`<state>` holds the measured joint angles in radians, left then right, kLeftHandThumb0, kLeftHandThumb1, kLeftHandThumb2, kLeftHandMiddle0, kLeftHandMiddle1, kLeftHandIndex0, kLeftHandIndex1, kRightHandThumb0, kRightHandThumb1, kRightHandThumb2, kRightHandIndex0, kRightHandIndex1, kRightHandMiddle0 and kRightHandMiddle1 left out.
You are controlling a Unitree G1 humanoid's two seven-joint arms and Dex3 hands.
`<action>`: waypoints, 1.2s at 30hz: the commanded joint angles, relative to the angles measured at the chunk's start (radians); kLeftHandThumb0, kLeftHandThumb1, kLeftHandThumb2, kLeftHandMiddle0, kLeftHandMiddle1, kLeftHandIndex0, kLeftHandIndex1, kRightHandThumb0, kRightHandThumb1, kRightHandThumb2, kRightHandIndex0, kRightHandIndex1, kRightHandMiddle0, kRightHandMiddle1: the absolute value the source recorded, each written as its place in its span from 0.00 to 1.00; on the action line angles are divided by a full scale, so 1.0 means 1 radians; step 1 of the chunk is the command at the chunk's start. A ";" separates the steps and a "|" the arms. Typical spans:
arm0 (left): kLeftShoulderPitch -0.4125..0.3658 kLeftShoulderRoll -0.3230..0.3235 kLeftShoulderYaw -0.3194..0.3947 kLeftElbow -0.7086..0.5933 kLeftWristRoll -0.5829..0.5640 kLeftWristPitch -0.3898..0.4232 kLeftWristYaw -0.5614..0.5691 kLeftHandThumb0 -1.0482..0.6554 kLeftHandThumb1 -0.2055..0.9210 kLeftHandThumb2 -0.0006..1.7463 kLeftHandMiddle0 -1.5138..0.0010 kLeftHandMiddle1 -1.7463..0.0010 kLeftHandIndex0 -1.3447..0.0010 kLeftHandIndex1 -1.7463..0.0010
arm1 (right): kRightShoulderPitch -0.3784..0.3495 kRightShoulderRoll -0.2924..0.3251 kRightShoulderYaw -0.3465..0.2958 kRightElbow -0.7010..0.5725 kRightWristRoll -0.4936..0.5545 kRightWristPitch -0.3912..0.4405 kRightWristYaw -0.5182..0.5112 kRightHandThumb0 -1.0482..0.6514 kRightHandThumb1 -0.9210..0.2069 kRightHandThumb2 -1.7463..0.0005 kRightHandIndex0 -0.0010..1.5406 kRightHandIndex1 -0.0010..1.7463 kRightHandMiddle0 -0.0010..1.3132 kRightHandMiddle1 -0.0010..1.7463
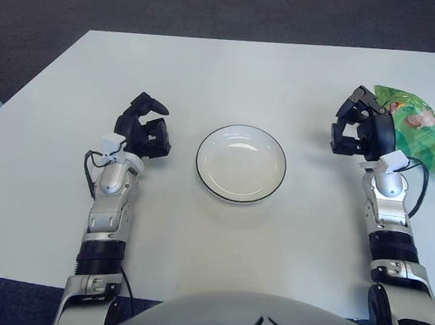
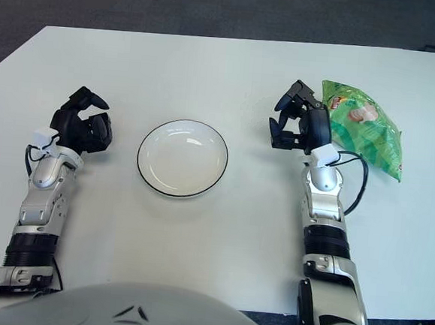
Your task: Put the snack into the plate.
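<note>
A green snack bag (image 1: 421, 137) lies flat near the table's right edge. A white plate (image 1: 199, 159) with a thin dark rim stands empty at the table's middle. My right hand (image 1: 350, 125) is just left of the bag, against its near-left edge. Its fingers are relaxed and point toward the plate, and nothing is held between them. The hand's back covers the bag's left edge, so I cannot tell whether they touch. My left hand (image 1: 150, 124) shows left of the plate, fingers loosely bent and holding nothing.
The white table (image 1: 247, 67) ends at dark carpet along the far side and the left corner. The bag's right tip reaches close to the table's right edge. A black cable (image 2: 357, 190) loops off my right wrist beside the bag.
</note>
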<state>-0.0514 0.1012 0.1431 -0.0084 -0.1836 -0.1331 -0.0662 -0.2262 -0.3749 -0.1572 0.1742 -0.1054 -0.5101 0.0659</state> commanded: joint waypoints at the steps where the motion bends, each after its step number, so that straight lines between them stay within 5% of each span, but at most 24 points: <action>1: 0.226 -0.100 -0.036 0.135 -0.006 -0.022 -0.011 0.34 0.49 0.73 0.19 0.00 0.57 0.00 | 0.056 -0.090 -0.040 -0.202 -0.192 0.075 -0.028 0.36 0.42 0.34 0.58 1.00 0.39 1.00; 11: 0.226 -0.091 -0.044 0.133 0.006 -0.020 -0.008 0.34 0.48 0.74 0.20 0.00 0.55 0.00 | 0.085 -0.176 -0.081 -0.210 -0.365 0.111 -0.096 0.37 0.32 0.43 0.41 1.00 0.32 1.00; 21: 0.225 -0.084 -0.041 0.136 0.003 -0.012 -0.014 0.34 0.48 0.74 0.22 0.00 0.56 0.00 | 0.076 -0.195 -0.129 -0.201 -0.302 0.061 -0.130 0.38 0.31 0.43 0.28 0.99 0.32 1.00; 36: 0.223 -0.076 -0.043 0.140 0.010 -0.011 -0.016 0.34 0.47 0.74 0.21 0.00 0.55 0.00 | 0.033 -0.268 -0.156 -0.099 -0.322 0.048 -0.153 0.38 0.27 0.47 0.24 0.94 0.29 1.00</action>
<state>-0.0512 0.1044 0.1326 -0.0061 -0.1827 -0.1350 -0.0745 -0.1510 -0.5954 -0.2905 0.0315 -0.4139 -0.4456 -0.0530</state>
